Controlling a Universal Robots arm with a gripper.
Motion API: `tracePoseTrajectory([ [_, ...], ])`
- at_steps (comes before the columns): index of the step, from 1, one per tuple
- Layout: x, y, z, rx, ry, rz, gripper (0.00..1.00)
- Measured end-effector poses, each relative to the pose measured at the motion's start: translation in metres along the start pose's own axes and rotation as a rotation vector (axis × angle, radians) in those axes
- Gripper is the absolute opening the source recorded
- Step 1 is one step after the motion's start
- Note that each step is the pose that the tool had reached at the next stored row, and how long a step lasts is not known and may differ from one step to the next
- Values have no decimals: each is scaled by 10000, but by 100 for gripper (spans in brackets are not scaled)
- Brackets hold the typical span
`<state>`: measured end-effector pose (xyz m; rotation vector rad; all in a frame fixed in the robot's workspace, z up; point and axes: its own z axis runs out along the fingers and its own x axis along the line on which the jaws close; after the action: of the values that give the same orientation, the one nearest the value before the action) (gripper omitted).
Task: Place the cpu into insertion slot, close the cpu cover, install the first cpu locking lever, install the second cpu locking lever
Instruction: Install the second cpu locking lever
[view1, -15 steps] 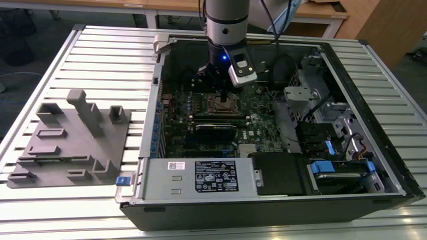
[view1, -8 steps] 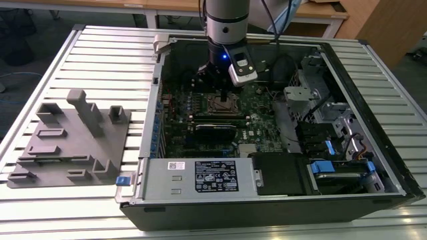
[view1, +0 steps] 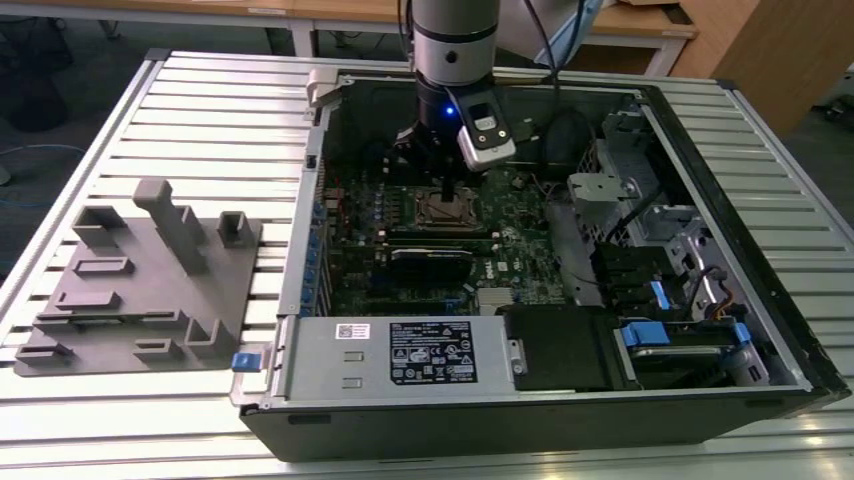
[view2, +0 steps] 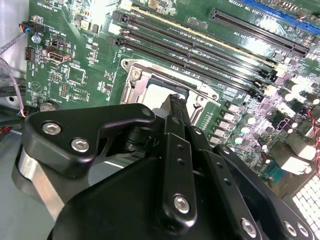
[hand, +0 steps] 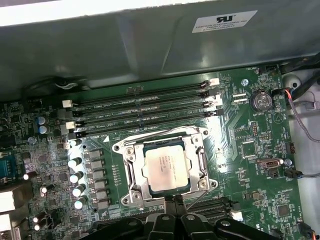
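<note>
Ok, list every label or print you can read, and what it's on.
Nothing can be quoted.
Power supply label: too small to read.
Case wall sticker: blurred.
Print on the cpu: too faint.
Circuit board markings: too small.

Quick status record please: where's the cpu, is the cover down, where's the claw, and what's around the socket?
cpu: lying in the insertion slot, pale metal top facing up
cpu cover: silvery frame lying flat around the cpu
claw: at the socket's edge, next to a thin metal lever
memory slots: long black row beside the socket
case: open tower lying on a slatted table
</note>
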<state>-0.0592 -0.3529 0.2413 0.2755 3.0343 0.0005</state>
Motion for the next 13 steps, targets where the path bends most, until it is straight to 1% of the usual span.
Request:
tracePoseTrajectory([
  [3,-2,-7,-2,4,2,-2,11],
  [13,-12,-77,0,11,-1,-1,11],
])
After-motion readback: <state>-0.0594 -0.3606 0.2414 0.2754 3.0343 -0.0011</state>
